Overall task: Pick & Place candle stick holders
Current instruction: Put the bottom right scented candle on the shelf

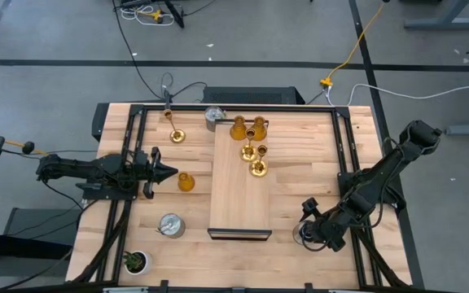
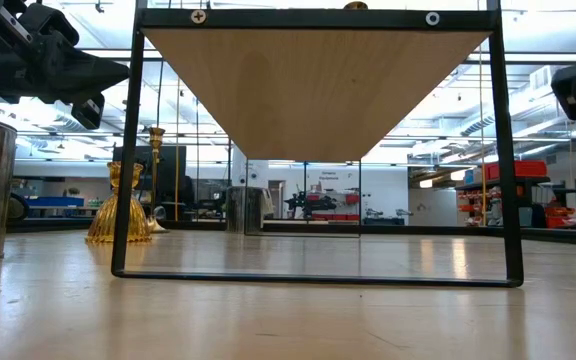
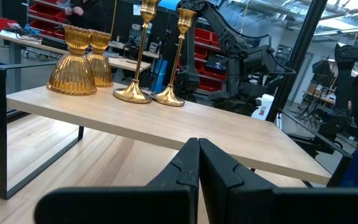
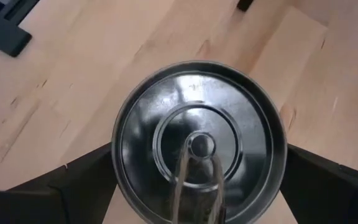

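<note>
A squat silver candle stick holder [image 4: 199,140] stands upright on the table near its front right. My right gripper [image 4: 197,165] hangs open above it, slanting down, one finger on each side of its rim; I see no touch. On the raised wooden board [image 1: 238,195] stand two amber holders [image 1: 247,128] and two gold ones [image 1: 253,160]. On the table to the board's left stand an amber holder [image 1: 186,181], a gold one [image 1: 176,134] and a silver one [image 1: 171,225]. Another silver holder [image 1: 214,118] stands at the far edge. My left gripper [image 1: 172,171] waits shut at the left, level.
The board rests on a black metal frame [image 2: 318,275] in the table's middle. A small potted plant [image 1: 135,262] sits at the near left corner. Black rails [image 1: 344,155] run along the table's sides. Bare wood lies between the board and the right rail.
</note>
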Motion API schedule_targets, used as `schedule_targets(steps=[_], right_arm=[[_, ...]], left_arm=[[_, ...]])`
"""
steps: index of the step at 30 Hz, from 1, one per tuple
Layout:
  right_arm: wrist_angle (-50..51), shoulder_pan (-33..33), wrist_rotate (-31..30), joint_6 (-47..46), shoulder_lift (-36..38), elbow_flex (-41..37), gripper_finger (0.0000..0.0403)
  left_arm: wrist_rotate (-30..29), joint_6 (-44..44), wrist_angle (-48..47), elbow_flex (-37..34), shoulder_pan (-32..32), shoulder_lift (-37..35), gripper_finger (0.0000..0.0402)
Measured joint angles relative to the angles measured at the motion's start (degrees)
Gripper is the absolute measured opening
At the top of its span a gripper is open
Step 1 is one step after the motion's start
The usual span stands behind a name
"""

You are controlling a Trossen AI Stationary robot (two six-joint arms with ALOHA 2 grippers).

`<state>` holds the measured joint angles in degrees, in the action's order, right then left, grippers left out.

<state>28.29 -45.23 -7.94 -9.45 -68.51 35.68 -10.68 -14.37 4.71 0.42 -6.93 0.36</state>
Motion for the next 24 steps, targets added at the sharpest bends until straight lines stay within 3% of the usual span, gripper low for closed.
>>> schedule_targets(steps=[24], right_arm=[[-2.53,0.02,1.40,-0.83,0.00,0.00,0.0400]], left_arm=[[0.00,-0.02,0.00,-0.01,0.00,0.00,0.0010]])
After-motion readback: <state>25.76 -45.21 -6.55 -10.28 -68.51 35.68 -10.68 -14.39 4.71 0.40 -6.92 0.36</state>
